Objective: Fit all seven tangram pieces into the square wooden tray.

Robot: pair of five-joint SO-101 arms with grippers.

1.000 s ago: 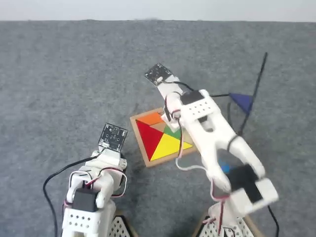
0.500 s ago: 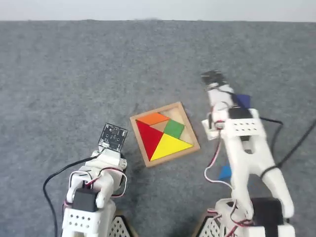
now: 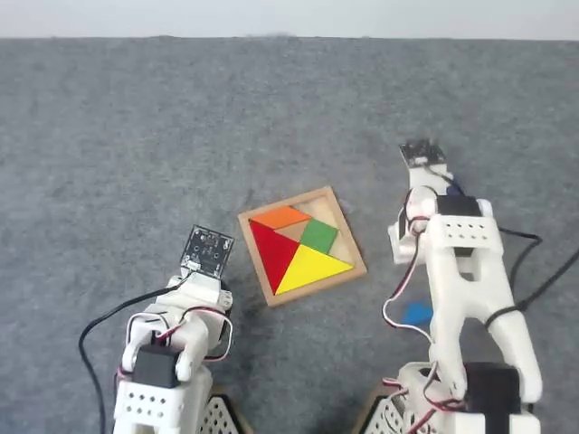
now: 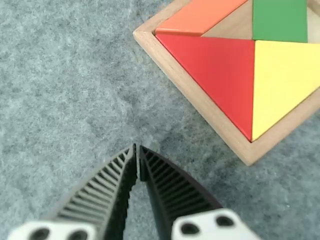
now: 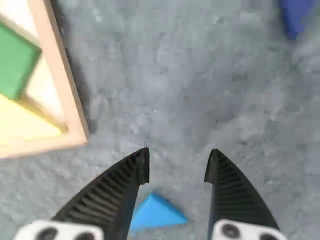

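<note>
The square wooden tray [image 3: 349,237] lies on the grey bench [image 3: 136,136], turned at a slant, ahead of and between the two arms. Four pieces lie flat in it. The red triangle [image 3: 270,253] fills the side towards the left arm. The yellow triangle [image 3: 312,268] fills the near corner and meets the red one along one edge. The orange piece [image 3: 280,217] runs along the far rim, and the green square [image 3: 318,235] sits beside it, touching the yellow triangle. Bare wood shows between the orange piece and the green square, and again in the far corner on the right-hand side.

The left arm [image 3: 172,348] is folded low at the near edge of the bench, just short of the tray. The left jaws are closed tip to tip with nothing between them. They point at bare bench close to the tray's rim [image 4: 192,89], beside the red triangle [image 4: 220,75].

The right arm [image 3: 461,271] reaches forward on the tray's right side, apart from it. The right jaws stand wide apart, holding nothing, over bare bench beyond the tray's corner [image 5: 75,135]. A light blue triangle [image 5: 157,212] lies on the bench back near the root of the jaws. Whether a finger touches it is hard to tell. From above, this light blue triangle [image 3: 418,314] shows beside the arm, well clear of the tray. A dark blue piece [image 5: 297,15] lies farther out ahead of the jaws, on the side away from the tray.
</note>
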